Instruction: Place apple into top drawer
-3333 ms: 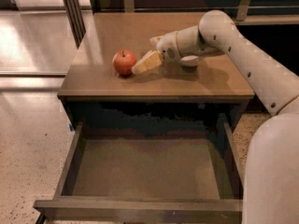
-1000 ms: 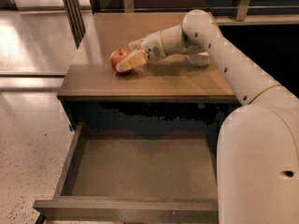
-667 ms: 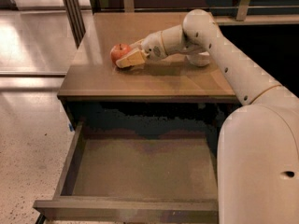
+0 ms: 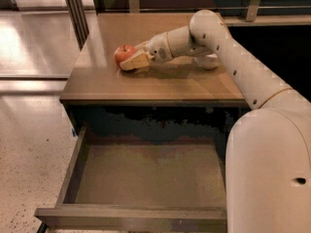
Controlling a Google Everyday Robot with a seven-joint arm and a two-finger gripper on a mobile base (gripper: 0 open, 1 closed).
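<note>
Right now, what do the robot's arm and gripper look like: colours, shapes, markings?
The arm is smooth, rounded cream-white tubing with bulbous joints, small dark dots along its long link and a thin tan ring near the shoulder. No loose cables show. The gripper, at the apple on the cabinet top, is a tan, wedge-shaped end.

Your gripper point(image 4: 132, 57) sits low against the right side of the apple point(image 4: 123, 53), touching it. Behind it your wrist point(image 4: 170, 42) lies almost level, pointing away from the apple to the right. Your arm point(image 4: 238, 62) bends at an elbow right of the apple and slightly higher, then slopes down toward the camera, well away from the apple.
</note>
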